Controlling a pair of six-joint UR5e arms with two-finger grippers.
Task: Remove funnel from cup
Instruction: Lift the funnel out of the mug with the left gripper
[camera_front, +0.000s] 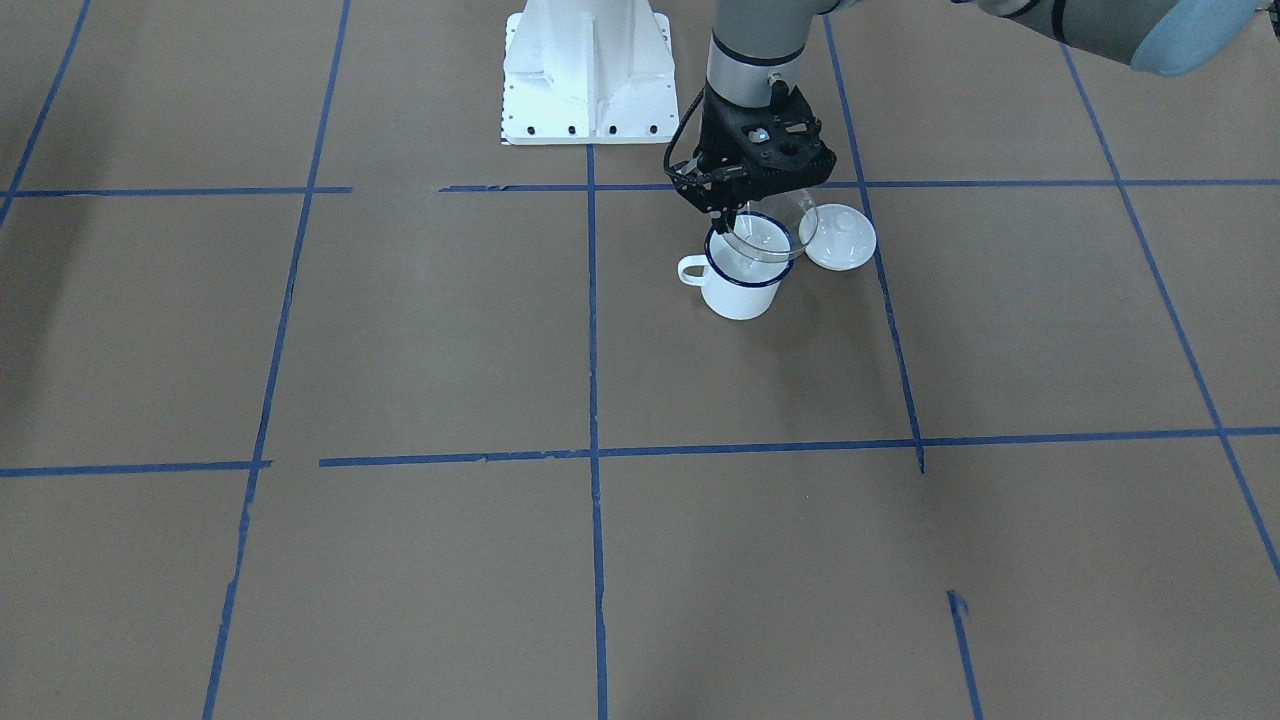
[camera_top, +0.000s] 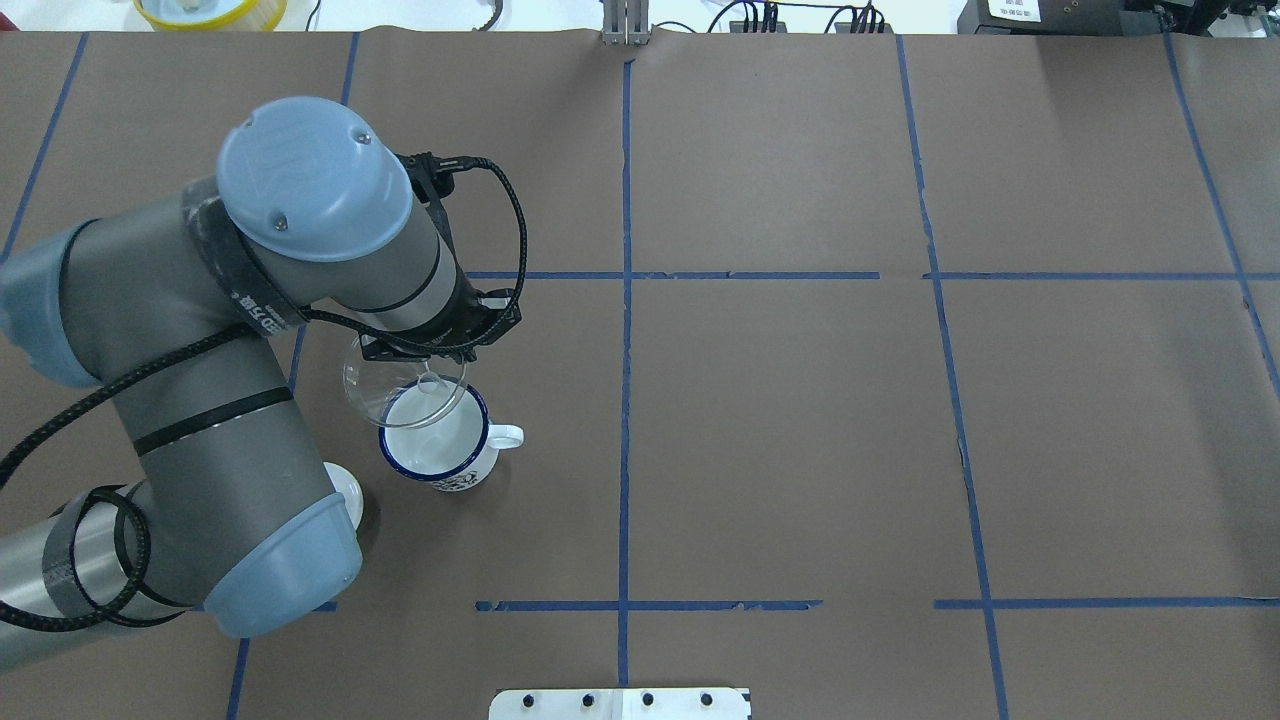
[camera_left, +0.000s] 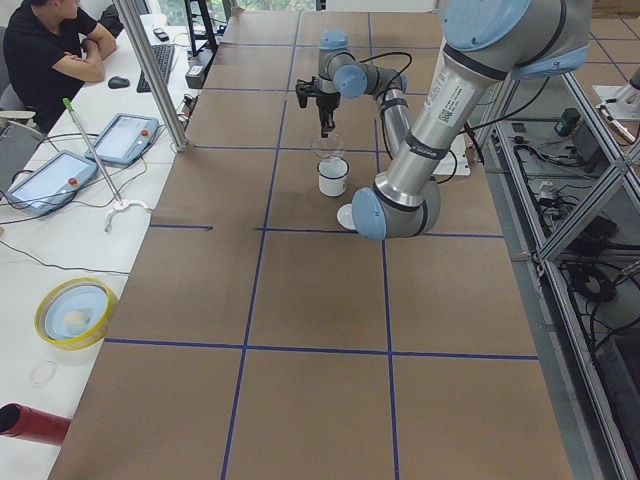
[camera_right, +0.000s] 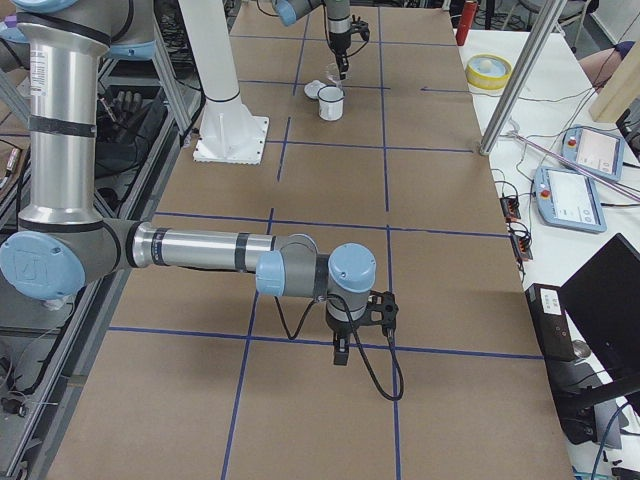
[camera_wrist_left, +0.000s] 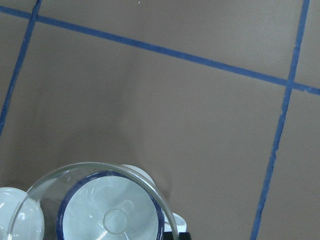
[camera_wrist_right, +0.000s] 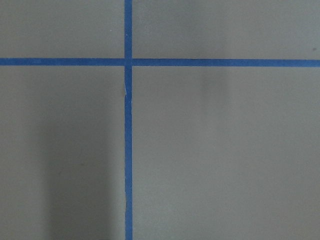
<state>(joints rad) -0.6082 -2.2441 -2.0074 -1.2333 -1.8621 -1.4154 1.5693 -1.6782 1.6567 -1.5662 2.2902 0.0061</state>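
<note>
The white enamel cup (camera_front: 742, 292) with a dark blue rim stands on the brown paper, also in the overhead view (camera_top: 442, 450) and the left wrist view (camera_wrist_left: 75, 212). My left gripper (camera_front: 726, 216) is shut on the rim of the clear funnel (camera_front: 778, 236) and holds it tilted just above the cup's mouth. The funnel also shows in the overhead view (camera_top: 398, 388) and the left wrist view (camera_wrist_left: 95, 170), its spout over the cup's inside. I cannot tell whether the spout tip is clear of the rim. My right gripper (camera_right: 340, 352) hangs over bare paper far away; open or shut, I cannot tell.
A white domed lid (camera_front: 838, 237) with a knob lies on the paper right beside the cup, partly hidden under my left arm in the overhead view (camera_top: 348, 497). Blue tape lines cross the paper. A white stand is behind the cup.
</note>
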